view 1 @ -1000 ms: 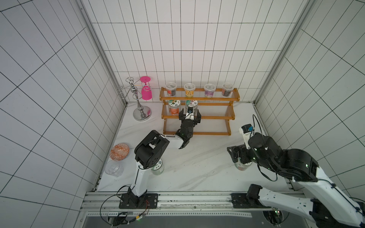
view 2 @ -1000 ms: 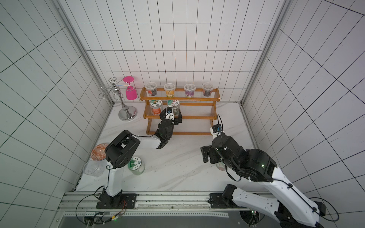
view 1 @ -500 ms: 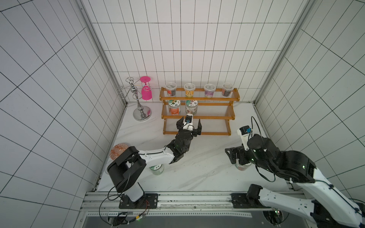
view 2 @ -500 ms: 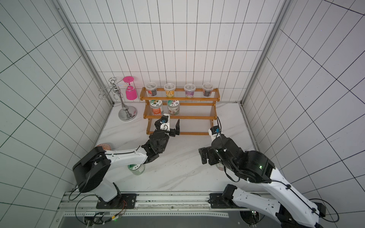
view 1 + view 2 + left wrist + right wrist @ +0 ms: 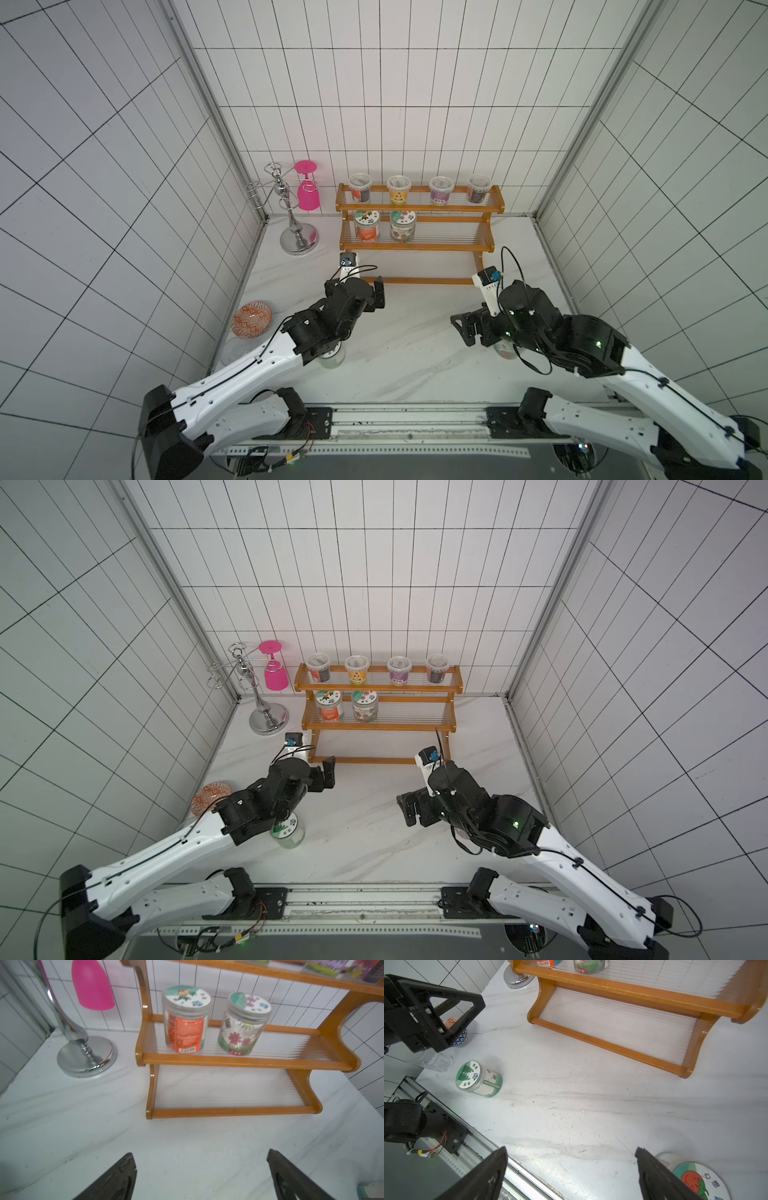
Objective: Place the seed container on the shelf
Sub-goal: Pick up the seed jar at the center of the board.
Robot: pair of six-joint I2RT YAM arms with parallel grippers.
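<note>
White-tiled booth, marble surface (image 5: 415, 332). From the left: the patterned bowl (image 5: 252, 319) and chrome stand (image 5: 298, 241) hug the wall, out of my lane. My left pincer (image 5: 199, 1153) hangs spread and empty, facing the shelf (image 5: 415, 247). The green-lid seed container (image 5: 478, 1078) stands on the surface under that arm, well short of the shelf. The orange jar (image 5: 367, 226) and flower jar (image 5: 402, 225) sit left on the middle tier, so its right half is free. The right pincer (image 5: 570, 1148) is spread too, with a tomato-lid seed container (image 5: 697, 1178) just beside one finger. It's probably upright, but only partly in view.
</note>
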